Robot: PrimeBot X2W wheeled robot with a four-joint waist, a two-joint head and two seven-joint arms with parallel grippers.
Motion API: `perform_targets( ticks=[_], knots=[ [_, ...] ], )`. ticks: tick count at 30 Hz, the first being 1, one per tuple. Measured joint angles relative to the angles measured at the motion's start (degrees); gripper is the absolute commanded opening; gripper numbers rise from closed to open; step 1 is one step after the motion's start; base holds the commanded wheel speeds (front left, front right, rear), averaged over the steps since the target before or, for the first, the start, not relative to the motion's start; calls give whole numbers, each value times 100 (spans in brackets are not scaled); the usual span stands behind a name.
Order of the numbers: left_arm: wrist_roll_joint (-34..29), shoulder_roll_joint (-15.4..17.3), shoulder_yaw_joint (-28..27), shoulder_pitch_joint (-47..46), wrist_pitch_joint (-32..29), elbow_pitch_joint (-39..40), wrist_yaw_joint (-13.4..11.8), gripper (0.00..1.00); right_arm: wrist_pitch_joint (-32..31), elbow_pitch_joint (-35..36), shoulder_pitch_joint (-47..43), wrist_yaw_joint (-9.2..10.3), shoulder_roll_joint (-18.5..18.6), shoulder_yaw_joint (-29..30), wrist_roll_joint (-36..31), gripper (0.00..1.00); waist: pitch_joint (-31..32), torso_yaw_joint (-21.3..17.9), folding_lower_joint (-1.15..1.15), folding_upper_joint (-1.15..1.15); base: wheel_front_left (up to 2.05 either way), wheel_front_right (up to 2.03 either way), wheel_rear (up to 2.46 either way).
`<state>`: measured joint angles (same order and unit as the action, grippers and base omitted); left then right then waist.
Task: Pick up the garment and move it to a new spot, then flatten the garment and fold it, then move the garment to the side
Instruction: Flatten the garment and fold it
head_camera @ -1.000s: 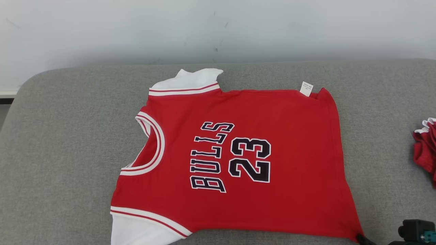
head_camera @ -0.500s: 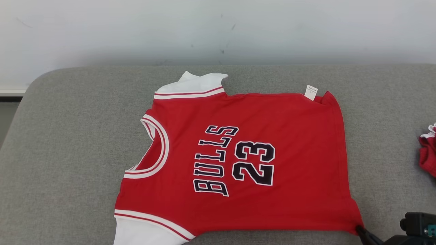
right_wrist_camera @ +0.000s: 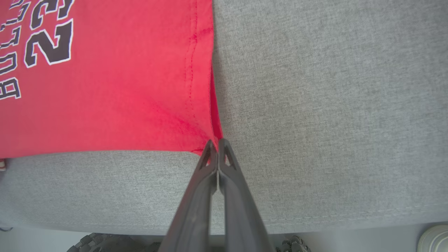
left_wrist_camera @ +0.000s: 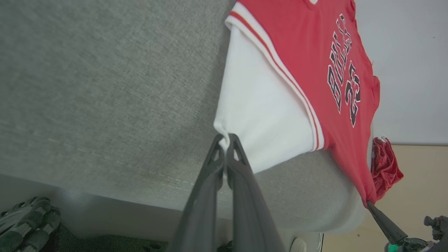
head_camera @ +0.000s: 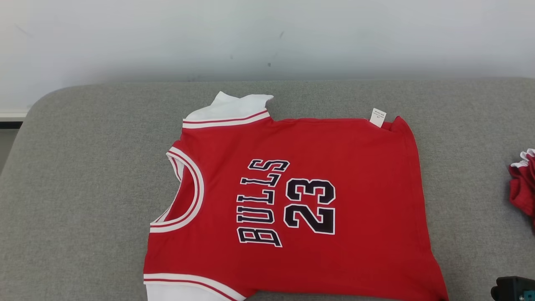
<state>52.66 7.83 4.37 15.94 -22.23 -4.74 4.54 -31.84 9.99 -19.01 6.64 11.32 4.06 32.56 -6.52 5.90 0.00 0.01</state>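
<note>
Pinching jersey [head_camera: 359, 167] sleeve with left end effector [left_wrist_camera: 224, 138], hem with right end effector [right_wrist_camera: 217, 142]. It lies lengthwise across my view, neck left.

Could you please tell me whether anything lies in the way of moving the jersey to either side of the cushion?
On the right, a crumpled red garment sits at the edge of the cushion; nothing visible lies left of the jersey.

Left gripper [left_wrist_camera: 224, 139] is pinched tight on the near-left white sleeve corner of the garment [left_wrist_camera: 266, 115], no gap between the fingers. Right gripper [right_wrist_camera: 217, 144] is likewise clamped on its near-right hem corner. Both arms reach in from the near side.
</note>
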Motion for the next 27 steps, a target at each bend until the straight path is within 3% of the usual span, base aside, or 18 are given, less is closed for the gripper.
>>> perform_targets(
  ticks=[10, 11, 12, 23, 27],
  knots=[
    [164, 108, -68, 235, -219, 360, -257, 0, -156, -4, -55, 42, -32, 157, -108, 3, 17, 24, 0, 0, 0, 0, 0],
    [152, 118, -71, 246, -229, 389, -270, 50, -171, -4, -53, 42, -42, 167, -132, 100, 20, 27, 0, 0, 0, 0, 0],
    [134, 123, -70, 248, -244, 426, -311, 100, -181, -4, -51, 42, -64, 180, -145, 100, 22, 28, 0, 0, 0, 0, 0],
    [-112, 332, -127, 383, -402, 691, -613, 100, -246, 12, -46, 48, -192, 219, -260, 100, 50, 11, 0, 0, 0, 0, 0],
    [-460, 531, -407, 294, -21, 835, -655, 100, -130, 124, 15, 49, -207, 311, -371, 100, 89, 20, 0, 0, 0, 0, 0]
  ],
)
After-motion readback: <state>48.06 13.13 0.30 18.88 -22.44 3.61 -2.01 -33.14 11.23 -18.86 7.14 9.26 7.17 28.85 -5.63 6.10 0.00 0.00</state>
